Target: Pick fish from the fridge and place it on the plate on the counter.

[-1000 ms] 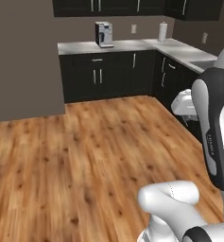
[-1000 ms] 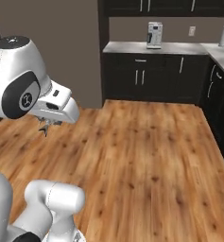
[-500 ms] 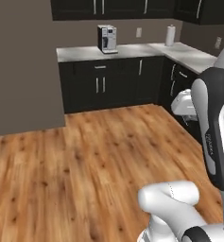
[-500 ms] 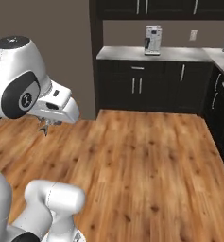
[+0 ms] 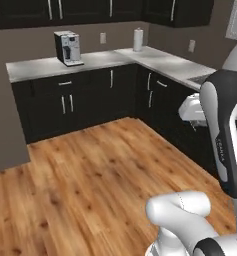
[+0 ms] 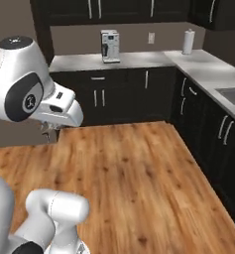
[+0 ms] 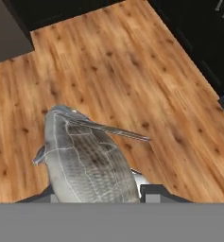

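The fish (image 7: 85, 160), silvery-grey and scaled with a thin fin spine sticking out, fills the lower hand view. My gripper (image 7: 99, 194) is shut on it, a dark fingertip pressed against each flank, and it hangs above the wooden floor. From the base, my gripper (image 6: 49, 132) pokes down under the white hand at the left, and in the left base view my gripper (image 5: 192, 124) hangs under the hand at the right. The grey marble counter (image 6: 139, 60) runs along the back and turns the corner; the counter (image 5: 97, 60) sits above dark cabinets. The fridge and the plate are out of view.
A coffee machine (image 5: 68, 48) and a paper towel roll (image 5: 138, 40) stand on the counter. A sink (image 6: 233, 94) is set in the right-hand run. Dark cabinets (image 6: 119, 96) line the back and right. Open wooden floor (image 5: 90, 175) lies in front.
The whole picture has shifted as the base drives: the cabinets and counter are nearer and the corner run with the sink has come into view. The arm keeps its pose, fish still held.
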Tool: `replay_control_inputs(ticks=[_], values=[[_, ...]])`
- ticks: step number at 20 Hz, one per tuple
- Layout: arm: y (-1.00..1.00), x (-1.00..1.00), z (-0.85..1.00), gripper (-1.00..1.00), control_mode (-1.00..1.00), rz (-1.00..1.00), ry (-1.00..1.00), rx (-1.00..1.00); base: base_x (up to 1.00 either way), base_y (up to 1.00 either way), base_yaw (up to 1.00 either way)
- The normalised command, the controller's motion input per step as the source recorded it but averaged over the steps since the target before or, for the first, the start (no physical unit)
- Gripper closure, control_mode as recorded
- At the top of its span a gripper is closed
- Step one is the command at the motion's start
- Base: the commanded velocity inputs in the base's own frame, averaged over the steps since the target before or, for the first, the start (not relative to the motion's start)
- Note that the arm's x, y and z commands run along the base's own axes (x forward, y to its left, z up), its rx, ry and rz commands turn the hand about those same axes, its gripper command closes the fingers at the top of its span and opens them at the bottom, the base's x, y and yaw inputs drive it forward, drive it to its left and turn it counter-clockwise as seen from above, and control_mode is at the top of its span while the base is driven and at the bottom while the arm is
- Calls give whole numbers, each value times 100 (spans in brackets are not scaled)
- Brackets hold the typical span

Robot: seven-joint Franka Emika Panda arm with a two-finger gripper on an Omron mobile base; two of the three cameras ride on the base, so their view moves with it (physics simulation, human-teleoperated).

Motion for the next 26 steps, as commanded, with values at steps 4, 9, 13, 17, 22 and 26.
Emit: replay_control_inputs(ticks=[4, 9, 13, 17, 22, 26], values=[[0, 0, 0, 100, 100, 0, 0, 0, 13, 0, -89], [0, 0, 0, 100, 100, 0, 0, 0, 1, 0, -93], [0, 0, 0, 100, 100, 0, 0, 0, 6, 0, -92], [0, 0, 0, 100, 100, 0, 0, 0, 21, 1, -87], [0, 0, 0, 100, 100, 0, 0, 0, 32, 4, -84], [0, 0, 0, 100, 100, 0, 0, 0, 57, 10, -71]])
